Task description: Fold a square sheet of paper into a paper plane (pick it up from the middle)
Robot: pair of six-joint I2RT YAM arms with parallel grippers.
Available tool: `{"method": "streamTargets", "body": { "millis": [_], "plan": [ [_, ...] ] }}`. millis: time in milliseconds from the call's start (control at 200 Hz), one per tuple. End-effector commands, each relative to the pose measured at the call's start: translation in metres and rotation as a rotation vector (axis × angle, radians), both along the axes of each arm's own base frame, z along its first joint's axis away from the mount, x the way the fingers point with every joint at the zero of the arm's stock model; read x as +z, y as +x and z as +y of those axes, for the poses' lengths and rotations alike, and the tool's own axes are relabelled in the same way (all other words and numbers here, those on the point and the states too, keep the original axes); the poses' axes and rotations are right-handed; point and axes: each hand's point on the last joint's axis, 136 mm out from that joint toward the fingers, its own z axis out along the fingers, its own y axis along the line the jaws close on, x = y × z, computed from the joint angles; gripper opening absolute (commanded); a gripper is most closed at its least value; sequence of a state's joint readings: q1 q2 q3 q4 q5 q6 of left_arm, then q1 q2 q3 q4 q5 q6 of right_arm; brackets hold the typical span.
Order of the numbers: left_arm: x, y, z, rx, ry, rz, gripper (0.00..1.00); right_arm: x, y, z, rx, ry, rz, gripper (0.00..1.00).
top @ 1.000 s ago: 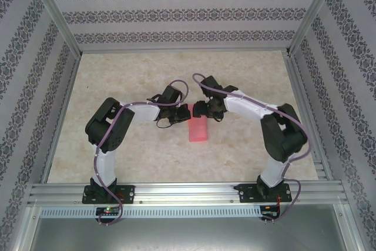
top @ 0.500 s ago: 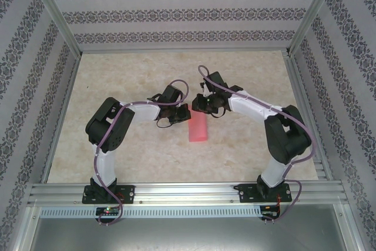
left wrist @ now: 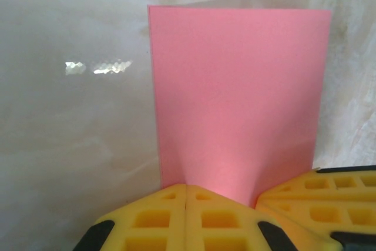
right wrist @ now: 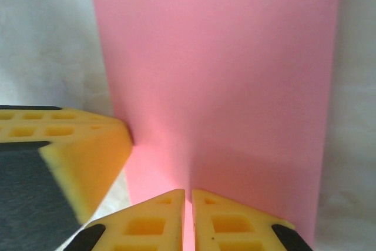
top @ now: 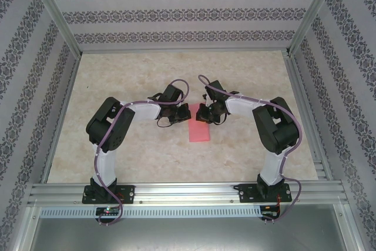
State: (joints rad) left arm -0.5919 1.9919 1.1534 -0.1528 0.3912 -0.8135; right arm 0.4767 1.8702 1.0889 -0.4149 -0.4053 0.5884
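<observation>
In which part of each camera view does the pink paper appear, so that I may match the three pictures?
Top external: pink paper in the middle, between the left pincer and the right pincer.
Left wrist: pink paper centre-right, rising from yellow fingers at the bottom edge.
Right wrist: pink paper centre and right, above yellow fingers at the bottom.
Shared landmark: the pale marbled table around the paper.

Matt pink paper (left wrist: 235, 98), glossy marbled tabletop (left wrist: 70, 145)
</observation>
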Motion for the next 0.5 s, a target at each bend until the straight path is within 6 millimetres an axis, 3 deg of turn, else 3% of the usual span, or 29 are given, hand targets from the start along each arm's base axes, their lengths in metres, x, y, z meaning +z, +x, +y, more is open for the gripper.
{"method": "streamTargets", "body": {
  "millis": [0,315,495],
  "plan": [
    [-0.062,-0.036,0.042,0.035,0.243,0.168,0.00,-0.011,-0.003,-0.007,0.019,-0.008,0.003,0.13],
    [-0.072,-0.040,0.053,0.039,0.300,0.186,0.00,-0.028,-0.014,-0.025,0.006,0.030,0.020,0.13],
    [-0.079,-0.046,0.063,0.049,0.342,0.204,0.00,-0.035,-0.026,-0.047,-0.027,0.066,0.011,0.13]
  ]
}}
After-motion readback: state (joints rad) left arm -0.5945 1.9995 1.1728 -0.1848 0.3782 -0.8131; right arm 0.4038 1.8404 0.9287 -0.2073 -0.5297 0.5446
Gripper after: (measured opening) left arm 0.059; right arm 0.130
